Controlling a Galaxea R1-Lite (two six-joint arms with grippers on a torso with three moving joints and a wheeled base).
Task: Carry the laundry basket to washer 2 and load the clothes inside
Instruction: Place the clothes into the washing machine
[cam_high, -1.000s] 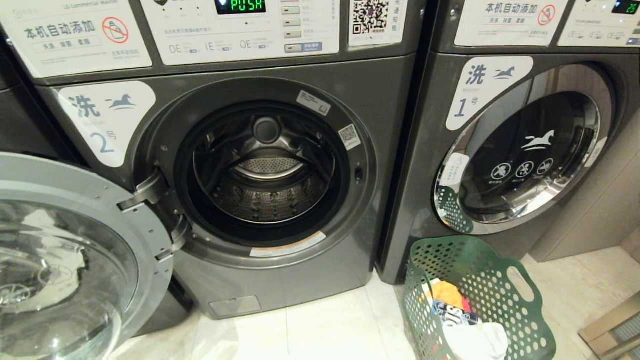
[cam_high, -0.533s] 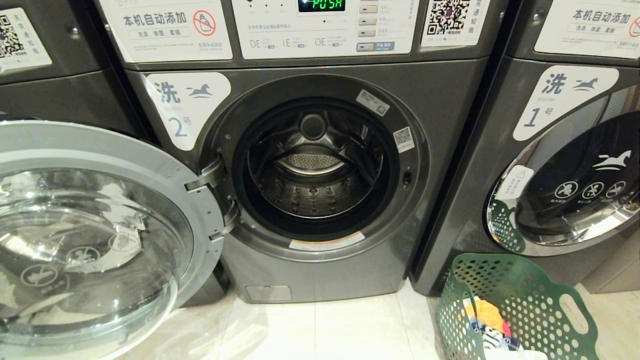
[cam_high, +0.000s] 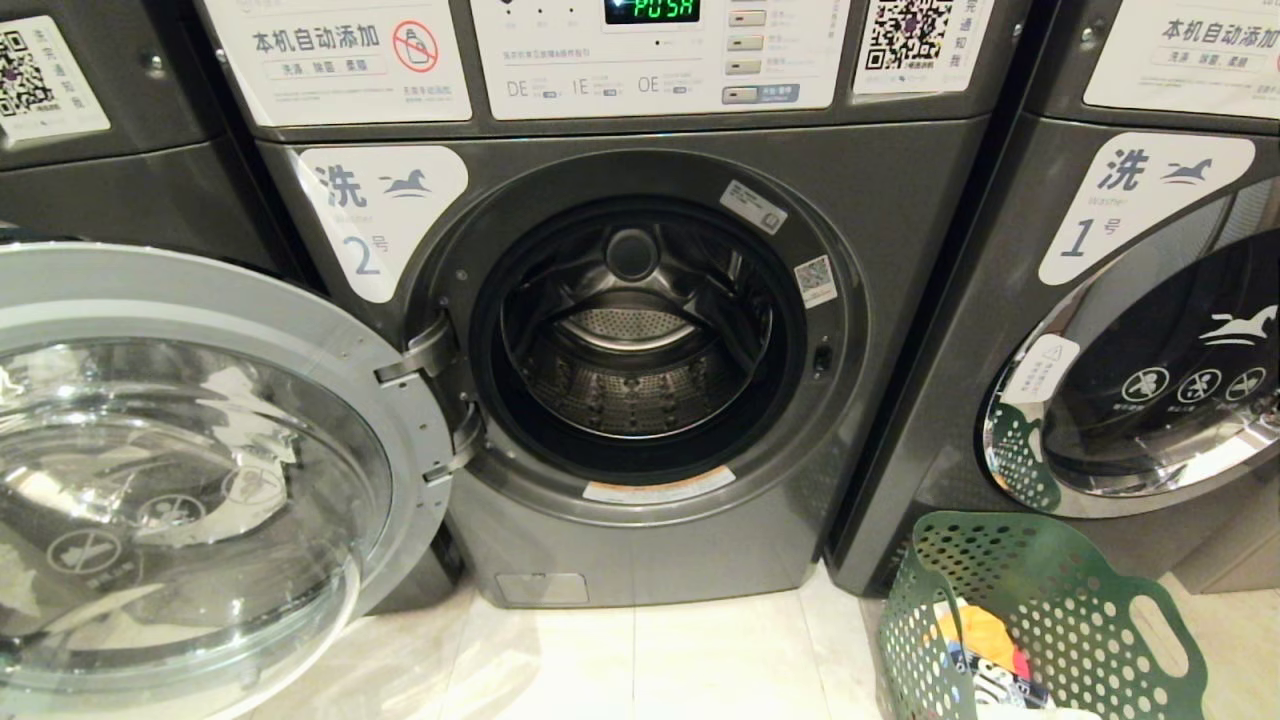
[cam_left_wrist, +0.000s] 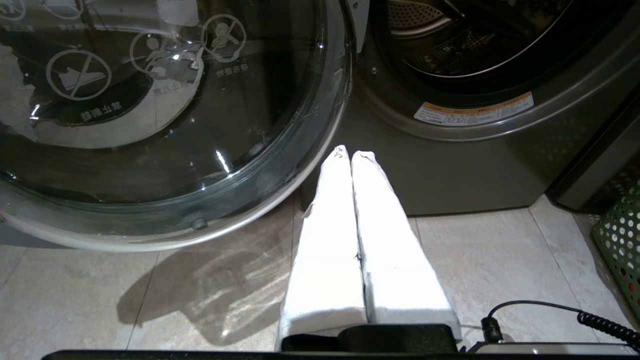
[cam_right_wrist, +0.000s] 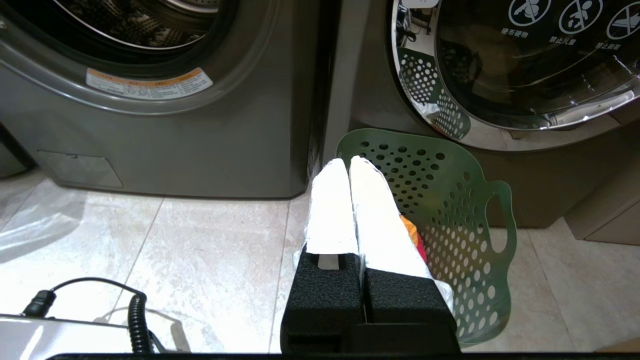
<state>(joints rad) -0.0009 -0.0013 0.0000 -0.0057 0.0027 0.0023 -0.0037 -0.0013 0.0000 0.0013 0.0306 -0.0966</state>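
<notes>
Washer 2 (cam_high: 900, 230) stands straight ahead, its round glass door (cam_high: 190, 470) swung wide to the left and its steel drum (cam_high: 635, 350) bare. The green laundry basket (cam_high: 1050, 610) rests on the floor at the lower right, in front of washer 1. Inside it lie the clothes (cam_high: 985, 650), yellow-orange, red and printed white. My left gripper (cam_left_wrist: 350, 155) is shut and empty, low beside the open door's rim. My right gripper (cam_right_wrist: 349, 164) is shut and empty, above the basket's (cam_right_wrist: 450, 200) near left corner, hiding most of the clothes (cam_right_wrist: 411, 227).
Washer 1 (cam_high: 1130, 330) on the right has its chrome-rimmed door closed. Another grey machine (cam_high: 110, 150) stands at the far left behind the open door. Pale floor tiles (cam_high: 650, 660) stretch between me and washer 2. A coiled cable (cam_right_wrist: 135, 310) hangs by my right wrist.
The head view has swung to the left and a little closer, so washer 2 sits nearer the middle and the basket nearer the lower right corner. Nothing else has moved.
</notes>
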